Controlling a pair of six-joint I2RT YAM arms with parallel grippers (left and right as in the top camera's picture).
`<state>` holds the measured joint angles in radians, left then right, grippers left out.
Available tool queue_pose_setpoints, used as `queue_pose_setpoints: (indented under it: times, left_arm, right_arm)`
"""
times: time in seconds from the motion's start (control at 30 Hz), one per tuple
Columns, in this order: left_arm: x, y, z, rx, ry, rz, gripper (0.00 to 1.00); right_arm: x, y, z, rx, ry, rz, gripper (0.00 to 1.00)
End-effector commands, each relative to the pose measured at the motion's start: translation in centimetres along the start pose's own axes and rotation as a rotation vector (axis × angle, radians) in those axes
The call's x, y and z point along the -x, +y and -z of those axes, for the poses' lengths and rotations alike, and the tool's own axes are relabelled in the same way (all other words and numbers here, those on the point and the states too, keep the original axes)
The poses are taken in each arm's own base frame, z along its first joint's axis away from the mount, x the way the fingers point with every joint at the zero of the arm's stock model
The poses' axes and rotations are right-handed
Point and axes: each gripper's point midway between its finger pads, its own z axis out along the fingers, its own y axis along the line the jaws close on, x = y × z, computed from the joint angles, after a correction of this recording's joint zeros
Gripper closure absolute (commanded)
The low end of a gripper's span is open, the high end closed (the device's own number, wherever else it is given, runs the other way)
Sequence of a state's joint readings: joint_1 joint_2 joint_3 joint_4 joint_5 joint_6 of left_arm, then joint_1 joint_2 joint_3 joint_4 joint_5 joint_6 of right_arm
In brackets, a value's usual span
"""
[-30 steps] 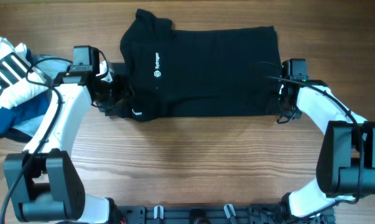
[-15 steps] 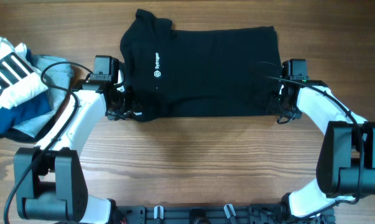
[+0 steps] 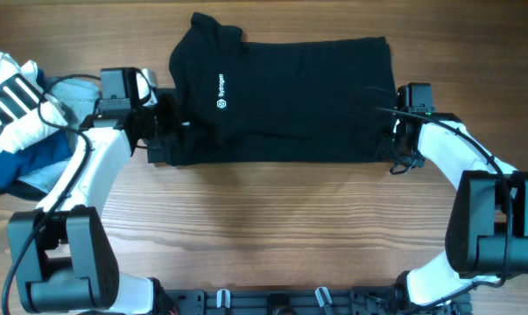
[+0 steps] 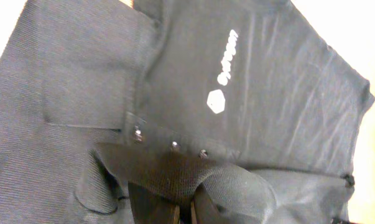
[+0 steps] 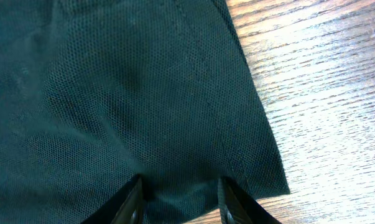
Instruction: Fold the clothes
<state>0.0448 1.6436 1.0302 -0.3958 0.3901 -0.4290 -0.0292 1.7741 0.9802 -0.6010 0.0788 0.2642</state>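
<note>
Two end effectors (image 3: 165, 142) (image 3: 391, 144) at opposite shirt (image 3: 290, 96) edges

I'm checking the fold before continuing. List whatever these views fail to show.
- Overhead: white striped garment cut off by the left edge.
- Left wrist: a fold of the black shirt covers the jaws of the left gripper.
- Right wrist: bottom edge cuts off the right gripper; grip on the hem unclear.
</note>
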Motion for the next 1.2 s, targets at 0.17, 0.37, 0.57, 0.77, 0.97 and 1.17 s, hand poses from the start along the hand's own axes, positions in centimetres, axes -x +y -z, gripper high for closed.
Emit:
queue_pose_setpoints:
  times: [0.17,0.37,0.57,0.77,0.97,1.17]
  left_arm:
    - [1.3,-0.5,-0.1,-0.016,-0.039,-0.016,0.26]
    - [-4.0,-2.7,-0.6,-0.075,0.158,-0.05,0.68]
    - [-4.6,-0.9,-1.8,0.13,0.116,-0.117,0.81]
    - [-1.5,2.4,-3.9,0.29,-0.019,-0.134,0.71]
    - [-1.2,7.2,-6.7,0.349,0.015,-0.056,0.61]
    - [0.4,5.7,-3.9,0.155,0.021,0.035,0.39]
  right_arm:
    - [-1.5,-0.5,-0.6,-0.015,0.044,0.002,0.6]
    - [-1.5,-0.5,-0.6,-0.015,0.044,0.002,0.6]
    - [-1.6,-0.5,-0.6,-0.015,0.046,0.002,0.6]
    - [-1.6,-0.6,-0.6,-0.016,0.048,0.002,0.6]
    - [-1.7,-0.6,-0.6,-0.017,0.052,0.003,0.6]
    - [-1.8,-0.6,-0.6,-0.017,0.054,0.003,0.61]
